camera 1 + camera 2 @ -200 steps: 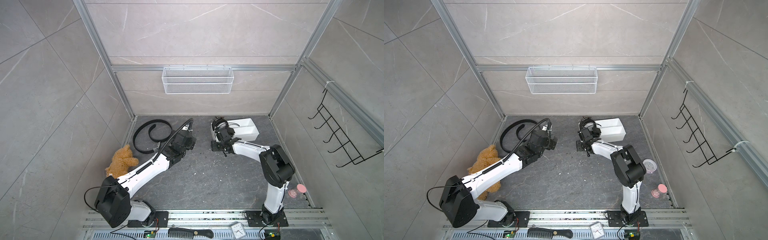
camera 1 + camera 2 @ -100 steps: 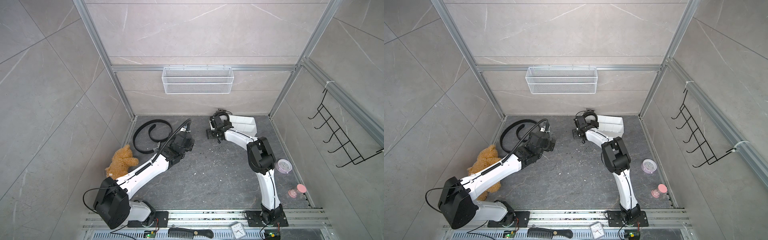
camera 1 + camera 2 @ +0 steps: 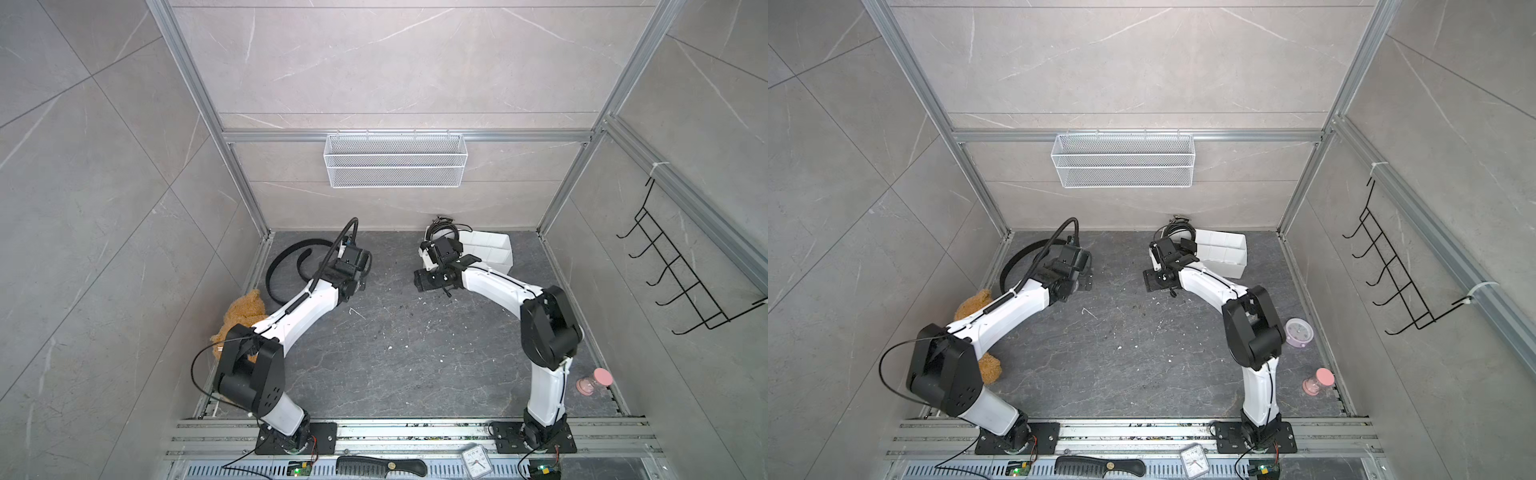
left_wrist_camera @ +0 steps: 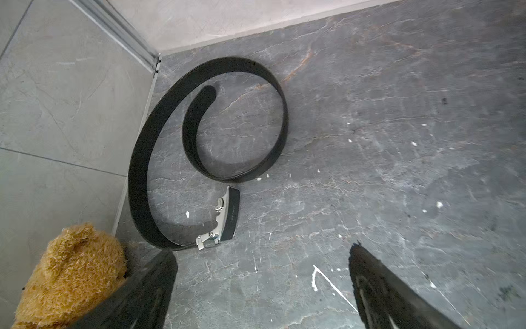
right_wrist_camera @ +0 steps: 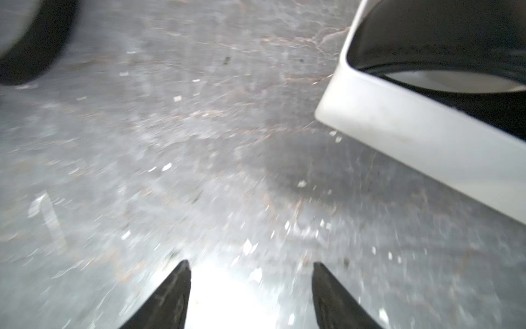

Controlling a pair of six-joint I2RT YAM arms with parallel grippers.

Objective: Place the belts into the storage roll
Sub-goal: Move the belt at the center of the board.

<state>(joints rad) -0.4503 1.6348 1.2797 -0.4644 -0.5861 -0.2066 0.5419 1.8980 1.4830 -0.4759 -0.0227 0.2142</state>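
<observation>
Looking along my left pincer [image 4: 260, 252], I found its two fingers spread wide, with only bare grey floor [image 4: 370, 142] between them and nothing pinched. Ahead of the fingertips lay a belt [image 4: 142, 148], a black strap resting on its edge and curled into an open spiral, with its rounded tip turned into the middle of the curl. Its metal buckle [image 4: 225, 216] was the part closest to me. It lay just beyond the tips, nearer to one finger [image 4: 148, 284] than to its mate, and touched neither. On the outer side of that same finger sat a brown teddy bear [image 4: 71, 270], close against it; whether the two touched I could not tell.

My right pincer [image 5: 250, 263] was parted too, its fingers apart over bare floor and holding nothing, though that wrist view was blurred. The storage roll [image 5: 427, 136], a white tray, lay ahead of this pincer and off to one side, past the fingertips and clear of them. Inside the compartment nearest the pincer, a second belt [image 5: 427, 37] curved round against the tray's wall. In both top views it showed as a black coil rising above the rim at the tray's end closest to my right pincer. The tray was well apart from my left pincer, across the floor beyond the right one.
</observation>
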